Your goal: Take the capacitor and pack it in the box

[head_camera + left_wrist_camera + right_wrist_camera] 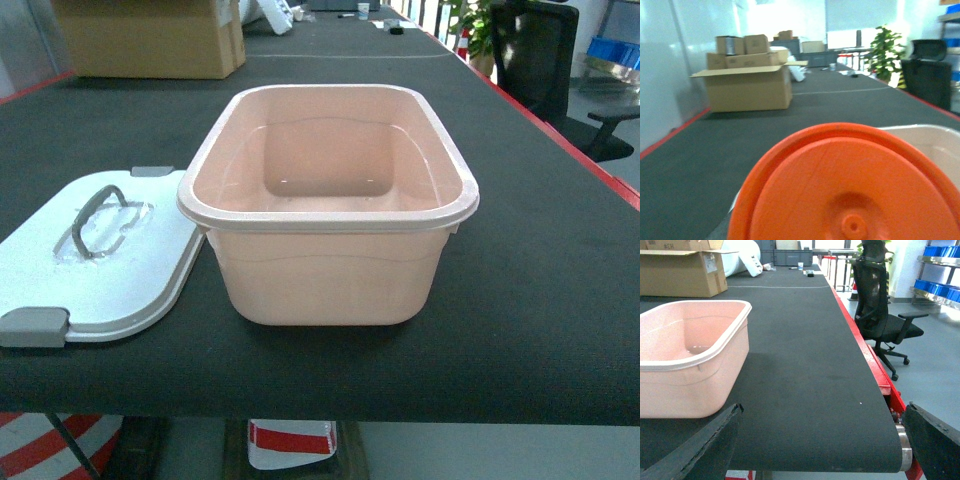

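The box is a pale pink tub with a white rim, standing open and empty in the middle of the black table. Its white lid with a grey handle lies flat to its left. The capacitor, a round orange end face with a small centre dimple, fills the lower left wrist view, close to the camera. It hides my left gripper's fingers, and the box rim shows just behind it. My right gripper hangs open at the table's near edge, right of the box. Neither gripper shows in the head view.
A brown cardboard carton stands at the table's far left. A black office chair stands on the floor beyond the table's red right edge. Blue bins sit on shelving at far right.
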Available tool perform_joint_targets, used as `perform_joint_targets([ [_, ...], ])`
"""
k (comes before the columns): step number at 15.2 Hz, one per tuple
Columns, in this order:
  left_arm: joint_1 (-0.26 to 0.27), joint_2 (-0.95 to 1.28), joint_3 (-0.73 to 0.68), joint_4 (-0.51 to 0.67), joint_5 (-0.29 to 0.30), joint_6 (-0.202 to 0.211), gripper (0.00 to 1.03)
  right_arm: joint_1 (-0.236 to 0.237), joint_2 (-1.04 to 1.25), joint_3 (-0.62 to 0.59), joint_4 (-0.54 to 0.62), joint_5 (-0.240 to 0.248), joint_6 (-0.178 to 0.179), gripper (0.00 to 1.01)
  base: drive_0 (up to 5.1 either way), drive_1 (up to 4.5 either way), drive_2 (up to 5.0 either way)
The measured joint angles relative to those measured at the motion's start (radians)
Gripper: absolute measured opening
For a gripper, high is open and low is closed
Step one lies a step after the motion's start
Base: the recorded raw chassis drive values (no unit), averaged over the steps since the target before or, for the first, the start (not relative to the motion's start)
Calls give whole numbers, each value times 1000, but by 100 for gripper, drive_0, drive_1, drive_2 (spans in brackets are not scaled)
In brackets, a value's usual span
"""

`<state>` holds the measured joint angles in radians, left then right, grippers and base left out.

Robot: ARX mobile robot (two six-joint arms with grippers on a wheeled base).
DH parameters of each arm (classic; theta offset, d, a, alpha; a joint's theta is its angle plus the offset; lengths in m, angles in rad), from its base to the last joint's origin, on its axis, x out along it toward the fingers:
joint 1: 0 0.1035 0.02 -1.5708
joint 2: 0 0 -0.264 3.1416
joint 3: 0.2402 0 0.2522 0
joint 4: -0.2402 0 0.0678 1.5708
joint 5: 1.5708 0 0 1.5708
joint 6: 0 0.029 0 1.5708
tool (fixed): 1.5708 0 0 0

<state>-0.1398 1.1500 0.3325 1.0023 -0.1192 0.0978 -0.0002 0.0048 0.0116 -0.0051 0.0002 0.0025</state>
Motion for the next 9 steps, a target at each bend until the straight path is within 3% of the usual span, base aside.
perform_joint_targets([
  [1, -43, 159, 126, 17, 16, -22, 43, 0, 0, 0, 0, 0, 0, 98, 0, 0, 0],
  [4, -201, 612, 537, -168, 13, -100, 43, 0, 0, 0, 0, 0, 0, 98, 0, 0, 0],
  [6, -272, 780, 792, -257, 1, -131, 43, 0, 0, 0, 0, 0, 0, 98, 0, 0, 0],
  [7, -299, 848, 901, -291, -18, -143, 54, 0, 0, 0, 0, 0, 0, 98, 0, 0, 0],
  [9, -321, 898, 962, -312, -39, -141, 77, 0, 0, 0, 0, 0, 0, 98, 0, 0, 0],
])
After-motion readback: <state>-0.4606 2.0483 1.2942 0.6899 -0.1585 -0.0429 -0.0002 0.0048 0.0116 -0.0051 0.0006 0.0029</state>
